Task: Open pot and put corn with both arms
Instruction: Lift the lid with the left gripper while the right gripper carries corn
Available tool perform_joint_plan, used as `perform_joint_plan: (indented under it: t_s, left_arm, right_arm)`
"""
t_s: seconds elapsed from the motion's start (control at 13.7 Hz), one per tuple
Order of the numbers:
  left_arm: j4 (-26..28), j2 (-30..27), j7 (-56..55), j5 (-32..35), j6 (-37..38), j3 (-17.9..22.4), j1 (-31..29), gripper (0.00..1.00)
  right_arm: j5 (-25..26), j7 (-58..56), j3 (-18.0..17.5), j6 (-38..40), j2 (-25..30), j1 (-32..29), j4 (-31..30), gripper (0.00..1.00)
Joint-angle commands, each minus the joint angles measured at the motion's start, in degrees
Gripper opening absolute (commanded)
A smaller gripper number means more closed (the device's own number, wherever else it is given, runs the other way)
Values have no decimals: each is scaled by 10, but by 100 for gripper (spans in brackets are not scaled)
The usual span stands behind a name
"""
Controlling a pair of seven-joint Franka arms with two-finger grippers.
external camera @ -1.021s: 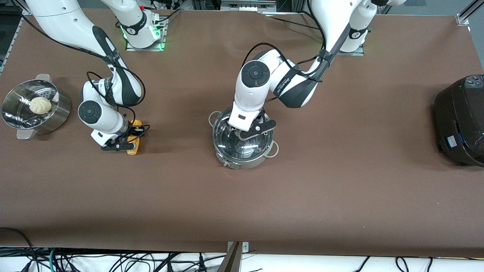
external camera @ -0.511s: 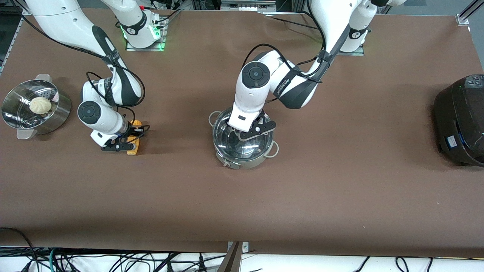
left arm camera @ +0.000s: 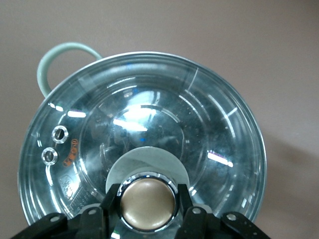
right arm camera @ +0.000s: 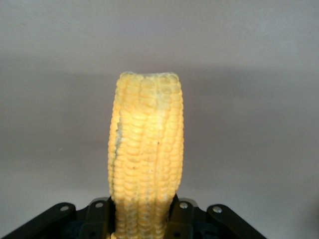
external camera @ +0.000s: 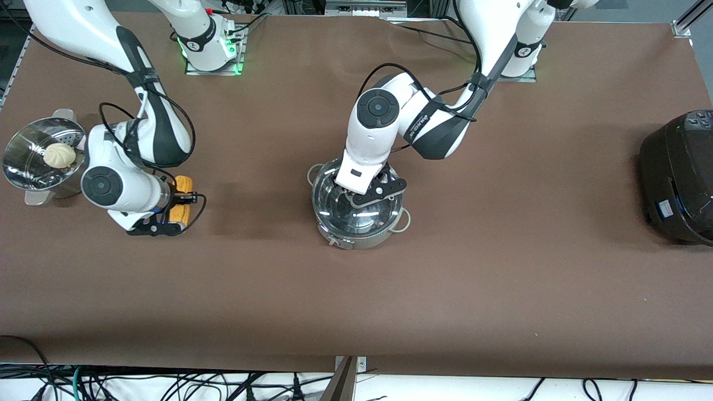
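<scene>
Flanking pot point(external camera: 359, 214): steamer bowl point(external camera: 39, 161) with bun point(external camera: 59, 154), black cooker point(external camera: 679, 178).

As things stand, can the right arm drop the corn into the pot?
Probably not yet. The right gripper holds the corn, but the glass lid still covers the pot, with the left gripper clamped on its knob.

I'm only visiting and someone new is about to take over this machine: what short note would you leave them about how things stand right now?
Left tool: down on the pot at mid-table, fingers closed around the lid knob; the glass lid looks seated on the pot.
Right tool: shut on the corn, held above the table beside the steamer bowl with the bun, at the right arm's end.
Done: knob and corn both gripped.
Left: lift the lid away, carry the corn across, drop it into the pot.
</scene>
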State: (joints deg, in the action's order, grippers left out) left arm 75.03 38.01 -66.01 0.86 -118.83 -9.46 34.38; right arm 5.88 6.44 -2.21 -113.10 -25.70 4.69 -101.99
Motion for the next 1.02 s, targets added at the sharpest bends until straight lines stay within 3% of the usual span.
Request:
perform_joint_plan:
  t_s: [0.0, 0.22, 0.44, 0.8, 0.95]
  left_arm:
    - [-1, -55, 16, -23, 39, 3, -21, 0]
    - [20, -108, 99, -24, 106, 0, -75, 0]
    - [117, -188, 228, -26, 120, 0, -139, 0]
    - [239, -269, 480, -24, 120, 12, -267, 0]
    - [284, -277, 553, -24, 102, 51, -277, 0]
  right_arm:
    - [-2, 8, -2, 89, 0, 15, 73, 0]
    - [-45, 25, -5, 174, 6, 18, 149, 0]
    - [-103, 108, -5, 232, 6, 53, 201, 0]
    - [-116, 279, -5, 195, -22, 168, 240, 0]
    - [-145, 355, -5, 135, -42, 205, 250, 0]
